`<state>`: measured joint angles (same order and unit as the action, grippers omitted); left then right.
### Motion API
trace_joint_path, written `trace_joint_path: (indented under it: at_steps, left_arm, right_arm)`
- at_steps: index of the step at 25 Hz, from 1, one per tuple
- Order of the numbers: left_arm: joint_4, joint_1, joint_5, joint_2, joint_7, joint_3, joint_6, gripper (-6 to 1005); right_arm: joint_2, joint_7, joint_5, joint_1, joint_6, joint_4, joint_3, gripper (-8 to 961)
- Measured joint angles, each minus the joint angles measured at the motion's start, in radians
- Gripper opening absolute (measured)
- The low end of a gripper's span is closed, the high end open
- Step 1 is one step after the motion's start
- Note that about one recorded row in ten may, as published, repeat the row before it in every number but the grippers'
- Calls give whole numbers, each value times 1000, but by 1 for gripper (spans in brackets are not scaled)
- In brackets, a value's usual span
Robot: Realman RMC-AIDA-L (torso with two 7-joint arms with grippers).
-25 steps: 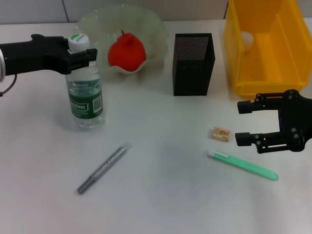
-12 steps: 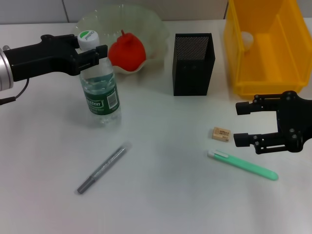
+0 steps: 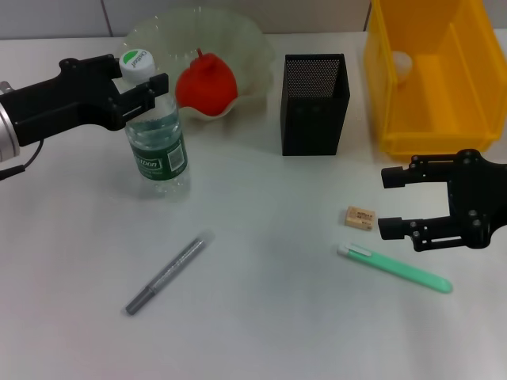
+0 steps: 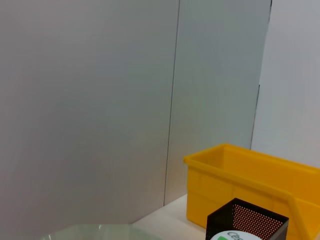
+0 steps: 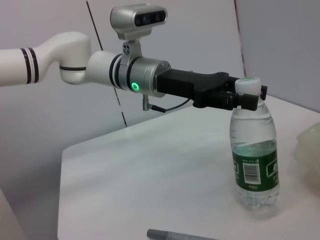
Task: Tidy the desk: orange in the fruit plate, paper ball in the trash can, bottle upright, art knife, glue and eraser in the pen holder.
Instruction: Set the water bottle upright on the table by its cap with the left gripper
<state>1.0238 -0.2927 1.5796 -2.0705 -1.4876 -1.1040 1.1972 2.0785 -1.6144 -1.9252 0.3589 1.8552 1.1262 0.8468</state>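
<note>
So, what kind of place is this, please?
Probably a lab desk set up for a tidying test: a white table bearing a pen holder, glue and an eraser, with plain wall panels behind.

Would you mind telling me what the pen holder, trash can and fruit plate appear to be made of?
Pen holder: looks like black metal mesh, matte; fine perforations show on its walls.
Trash can: likely moulded plastic, bright yellow with a smooth, slightly glossy surface.
Fruit plate: translucent pale green, wavy rim; glass or plastic, hard to say.
</note>
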Motion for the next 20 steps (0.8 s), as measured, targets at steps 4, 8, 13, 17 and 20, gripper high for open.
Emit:
trace_joint_path:
  at_steps: [4, 8, 13, 17, 20]
  left_arm:
    - [-45, -4, -41, 0, 73, -2, -1, 459]
    - [-85, -7, -60, 0, 111, -2, -3, 459]
    - [-91, 5, -81, -1, 150, -8, 3, 461]
    - [-96, 18, -107, -2, 179, -11, 9, 462]
    - [-98, 19, -110, -1, 179, -11, 10, 462]
  right_arm:
    - [0, 0, 0, 2, -2, -2, 0, 754]
    - [0, 1, 0, 3, -2, -5, 0, 754]
    - [0, 1, -2, 5, -2, -10, 0, 753]
    - [0, 1, -4, 7, -2, -10, 0, 753]
    - [0, 1, -5, 8, -2, -10, 0, 753]
